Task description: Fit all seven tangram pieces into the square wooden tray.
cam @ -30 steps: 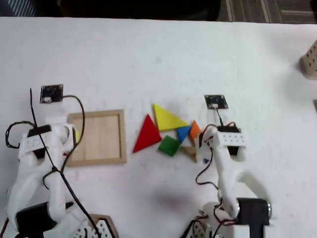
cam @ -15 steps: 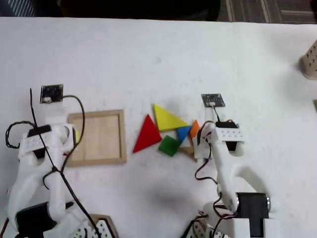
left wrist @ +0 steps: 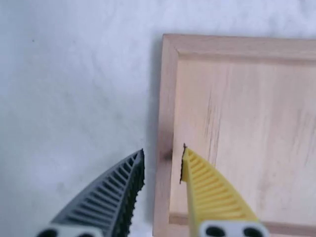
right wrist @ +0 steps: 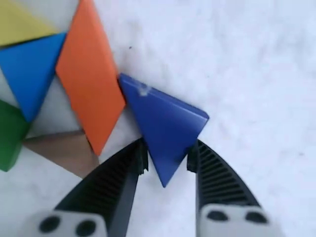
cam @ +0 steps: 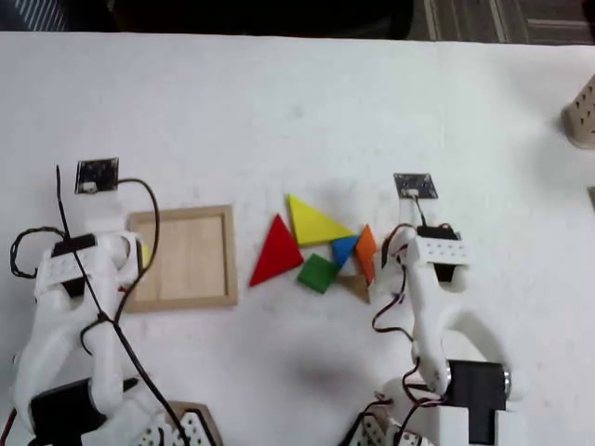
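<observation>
One square wooden tray lies bare well to the left of my right tool, its left rim straddled by the spread fingers of my left tool. Between them sit loose pieces, the red triangle nearest the tray. The dark blue triangle is pinched by its point in the right tool, broad end away from it, so I judge the carry runs rightward.
</observation>
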`<act>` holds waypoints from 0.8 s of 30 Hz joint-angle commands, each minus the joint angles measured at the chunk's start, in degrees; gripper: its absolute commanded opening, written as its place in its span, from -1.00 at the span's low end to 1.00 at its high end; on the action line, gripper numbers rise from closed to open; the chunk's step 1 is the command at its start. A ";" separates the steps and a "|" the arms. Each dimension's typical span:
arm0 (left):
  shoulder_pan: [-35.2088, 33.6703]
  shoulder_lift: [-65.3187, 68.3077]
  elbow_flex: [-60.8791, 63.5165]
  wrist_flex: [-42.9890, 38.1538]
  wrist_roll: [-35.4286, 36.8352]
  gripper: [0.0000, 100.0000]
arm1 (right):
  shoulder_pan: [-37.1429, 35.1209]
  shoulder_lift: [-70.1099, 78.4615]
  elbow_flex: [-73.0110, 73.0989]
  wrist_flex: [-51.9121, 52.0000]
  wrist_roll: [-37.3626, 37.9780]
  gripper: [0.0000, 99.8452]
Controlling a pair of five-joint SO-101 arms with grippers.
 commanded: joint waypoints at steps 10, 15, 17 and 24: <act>0.66 -2.33 -0.26 -1.67 -0.70 -0.70 | -3.03 0.48 -9.41 4.88 9.32 -0.35; 0.66 -2.33 -0.26 -1.67 -0.70 -0.70 | -3.03 2.51 -8.00 1.01 9.58 -0.35; 0.66 -2.33 -0.26 -1.67 -0.70 -0.70 | -2.86 5.14 -8.35 0.40 9.85 -0.35; 0.66 -2.33 -0.26 -1.67 -0.70 -0.70 | -2.77 13.32 -14.95 5.41 17.14 -0.46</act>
